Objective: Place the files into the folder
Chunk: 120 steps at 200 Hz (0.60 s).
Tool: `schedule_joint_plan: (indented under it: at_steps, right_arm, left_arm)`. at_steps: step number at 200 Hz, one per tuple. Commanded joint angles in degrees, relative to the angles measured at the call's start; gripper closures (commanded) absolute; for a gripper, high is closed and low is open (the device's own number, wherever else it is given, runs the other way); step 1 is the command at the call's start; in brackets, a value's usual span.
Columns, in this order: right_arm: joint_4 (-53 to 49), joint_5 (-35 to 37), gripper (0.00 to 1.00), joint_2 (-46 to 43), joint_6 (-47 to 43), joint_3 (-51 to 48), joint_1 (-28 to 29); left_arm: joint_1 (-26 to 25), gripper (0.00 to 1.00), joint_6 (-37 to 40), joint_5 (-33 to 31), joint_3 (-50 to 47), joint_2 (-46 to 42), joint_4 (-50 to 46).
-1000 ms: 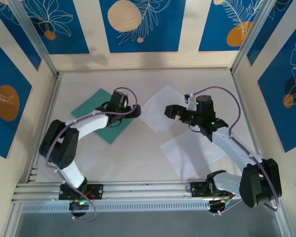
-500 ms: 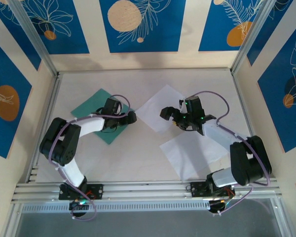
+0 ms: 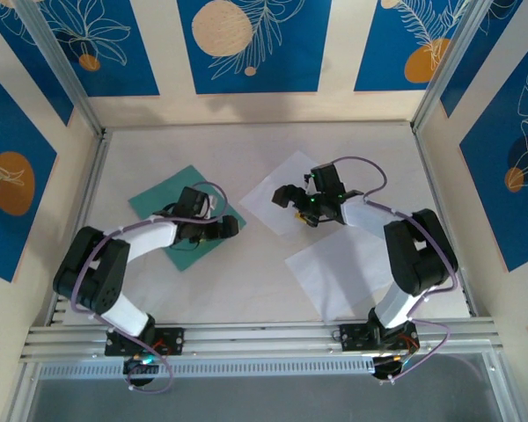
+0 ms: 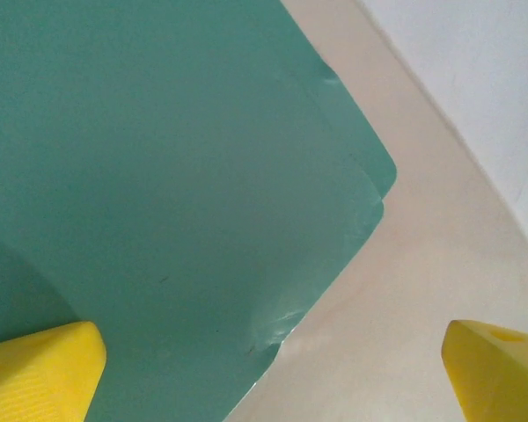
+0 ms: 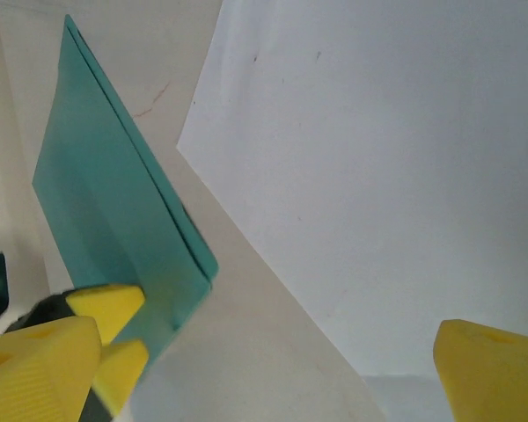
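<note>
While flat, folder (image 4: 176, 176) (its corner) between the left tool's (image 4: 273, 365) fingers (image 4: 44, 374).

Beige table (image 3: 246, 281) under even light | back wall (image 3: 334, 53) and side walls (image 3: 9, 132) cream with blue leaf-and-orange panels | metal posts (image 3: 62, 75) at corners | rail (image 3: 264, 338) up front

Walls (image 3: 246, 105) shut in the worktop (image 3: 246, 145) at left, back and right. The strip along the back wall is bare, and so is the near middle between folder (image 3: 158, 195) and nearer sheet (image 3: 334, 281). A narrow bare lane runs between folder and farther sheet (image 3: 286, 171), flanked by the left claw (image 3: 231, 227) and right claw (image 3: 282, 195).
</note>
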Motion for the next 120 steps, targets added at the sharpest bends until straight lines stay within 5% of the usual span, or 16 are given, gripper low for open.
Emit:
schedule_joint_plan:
  at_steps: [1,60,120]
  right_arm:
    - [-0.8,-2.1,0.04,1.8,1.1,2.6,1.4]
    - [-0.5,-3.3,0.05,2.2,1.1,3.8,4.7]
    - [4.1,-6.2,0.07,-2.1,0.7,-0.4,7.8]
  left_arm:
    - [0.3,0.01,3.7,0.3,-1.5,-2.9,-14.0]
    - [2.5,0.01,4.1,-7.5,1.1,-11.0,-23.6]
    - [14.2,0.00,1.2,-20.8,1.2,-14.3,-19.2]
